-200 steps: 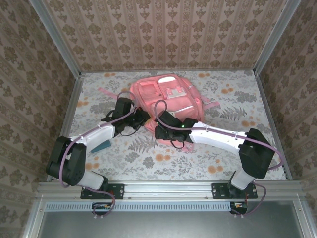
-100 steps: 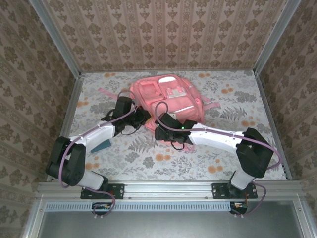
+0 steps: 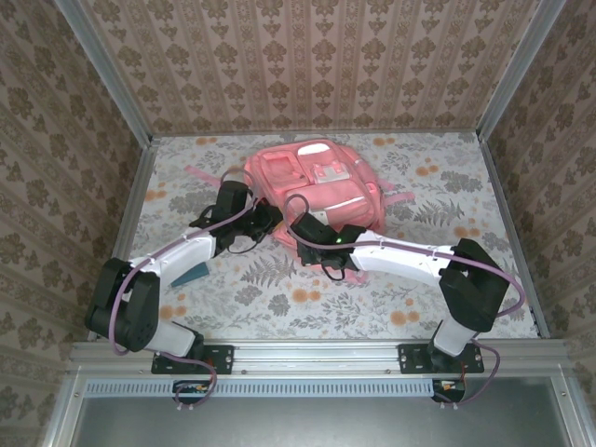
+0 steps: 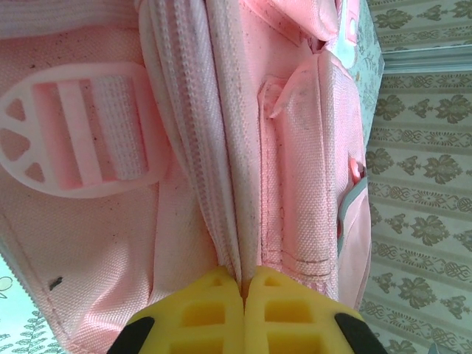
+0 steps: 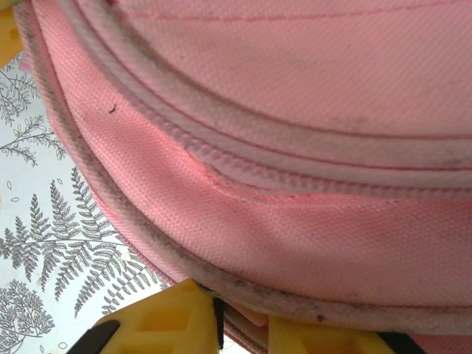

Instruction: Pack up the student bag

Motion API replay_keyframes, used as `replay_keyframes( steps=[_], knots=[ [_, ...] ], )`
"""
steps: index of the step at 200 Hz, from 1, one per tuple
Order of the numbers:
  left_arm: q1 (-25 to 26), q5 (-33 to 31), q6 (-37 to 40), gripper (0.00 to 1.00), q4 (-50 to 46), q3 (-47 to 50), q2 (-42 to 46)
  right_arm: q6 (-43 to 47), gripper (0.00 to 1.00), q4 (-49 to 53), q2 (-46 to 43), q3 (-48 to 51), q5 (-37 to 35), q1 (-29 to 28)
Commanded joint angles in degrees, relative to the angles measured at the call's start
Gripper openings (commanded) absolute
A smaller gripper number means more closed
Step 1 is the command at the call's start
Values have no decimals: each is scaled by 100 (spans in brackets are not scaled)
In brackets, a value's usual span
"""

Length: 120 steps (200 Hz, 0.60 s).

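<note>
Student bag (image 3: pixel 317 182) lying flat on the counter (image 3: pixel 447 196), both arms at its near edge

The left end effector (image 4: pixel 243 293) is closed, pinching the bag's zip seam. The right end effector (image 5: pixel 245 324) straddles the bag's piped rim, jaws narrowly apart; I cannot tell whether it actually clamps the bag.
</note>
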State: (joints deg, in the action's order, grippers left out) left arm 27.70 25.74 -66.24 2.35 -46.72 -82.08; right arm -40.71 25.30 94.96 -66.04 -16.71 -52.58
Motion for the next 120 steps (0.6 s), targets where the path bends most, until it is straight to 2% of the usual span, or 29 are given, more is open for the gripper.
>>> replay_keyframes(
  steps=[1,72,80,120],
  knots=[
    [-10,127,142,0,196,-238,237,154,18,315,-291,-89,-649,72],
    [-118,-32,415,0,41,-171,135,640,13,850,-561,15,-566,129],
    [-318,-52,452,0,16,-157,126,751,13,916,-593,61,-519,167],
    [-515,35,585,0,35,-127,-36,1211,14,1028,-804,321,-127,503]
  ],
)
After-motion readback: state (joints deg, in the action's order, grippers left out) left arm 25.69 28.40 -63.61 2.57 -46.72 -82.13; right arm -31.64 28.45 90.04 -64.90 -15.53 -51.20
